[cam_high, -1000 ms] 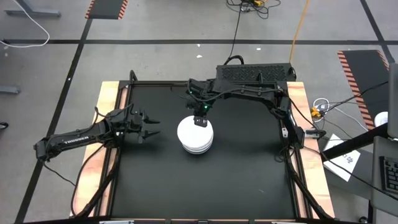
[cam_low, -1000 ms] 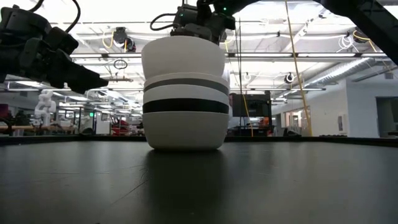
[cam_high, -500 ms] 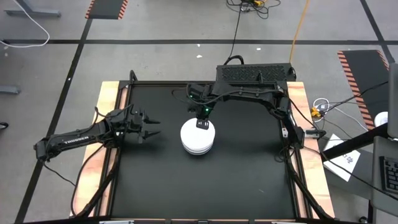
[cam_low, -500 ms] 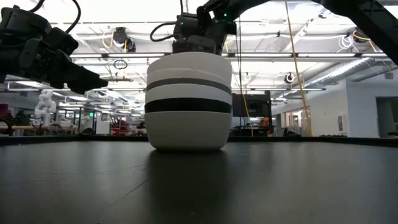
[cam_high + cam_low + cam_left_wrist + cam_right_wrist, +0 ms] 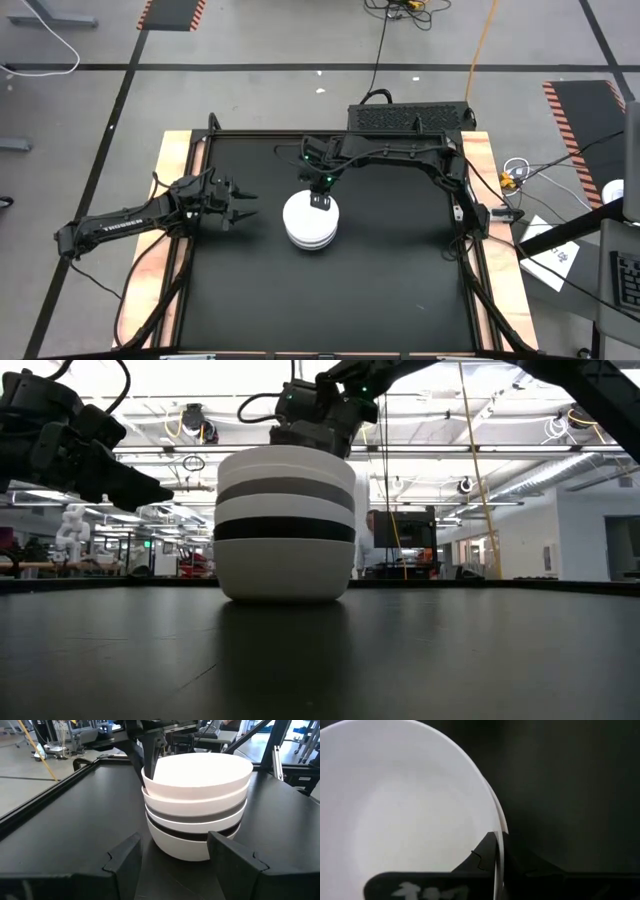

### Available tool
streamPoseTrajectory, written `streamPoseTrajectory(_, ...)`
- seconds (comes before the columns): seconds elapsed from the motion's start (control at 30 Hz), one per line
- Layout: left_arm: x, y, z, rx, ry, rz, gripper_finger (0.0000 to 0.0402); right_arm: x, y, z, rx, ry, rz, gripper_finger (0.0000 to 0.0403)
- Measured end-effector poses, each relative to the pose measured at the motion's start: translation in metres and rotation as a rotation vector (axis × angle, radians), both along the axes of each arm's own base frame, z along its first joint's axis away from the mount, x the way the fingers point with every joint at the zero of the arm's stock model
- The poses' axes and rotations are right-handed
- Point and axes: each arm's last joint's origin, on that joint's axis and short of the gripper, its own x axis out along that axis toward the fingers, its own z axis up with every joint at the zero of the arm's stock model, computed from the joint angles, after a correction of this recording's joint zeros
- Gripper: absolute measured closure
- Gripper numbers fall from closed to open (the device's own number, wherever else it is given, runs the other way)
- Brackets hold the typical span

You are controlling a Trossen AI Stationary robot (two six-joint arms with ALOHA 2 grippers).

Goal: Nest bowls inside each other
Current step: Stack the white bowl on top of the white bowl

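Bowls sit nested mid-bench, right pincer pinching the top white one's rim at the stack's far edge. Left pincer idles wide beside it. Prob final step; next: let go w/o tipping.

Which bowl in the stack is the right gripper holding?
The top white bowl: the right gripper pinches its rim; the grey and black bowls sit below it.

Two matte black jointed arms (white lettering on the left), looped black cables, pointed fingers
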Motion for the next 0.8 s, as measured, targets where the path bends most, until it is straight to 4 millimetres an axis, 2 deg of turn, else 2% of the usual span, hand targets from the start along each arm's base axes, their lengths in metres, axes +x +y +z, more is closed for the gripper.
streamPoseTrajectory(0.3, 0.0, 0.0, 0.0, 0.0, 0.001, 0.0, 0.0179, 0.002, 0.01, 0.001, 0.02, -0.002, 0.029, 0.0381)
streamPoseTrajectory(0.63, 0.0, 0.0, 0.0, 0.0, 0.001, 0.0, 0.0179, 0.002, 0.013, 0.001, 0.064, -0.002, 0.024, 0.0275)
streamPoseTrajectory(0.8, 0.0, 0.0, 0.0, -0.001, 0.002, 0.001, 0.0179, 0.003, 0.012, 0.002, 0.058, -0.017, 0.016, 0.0234)
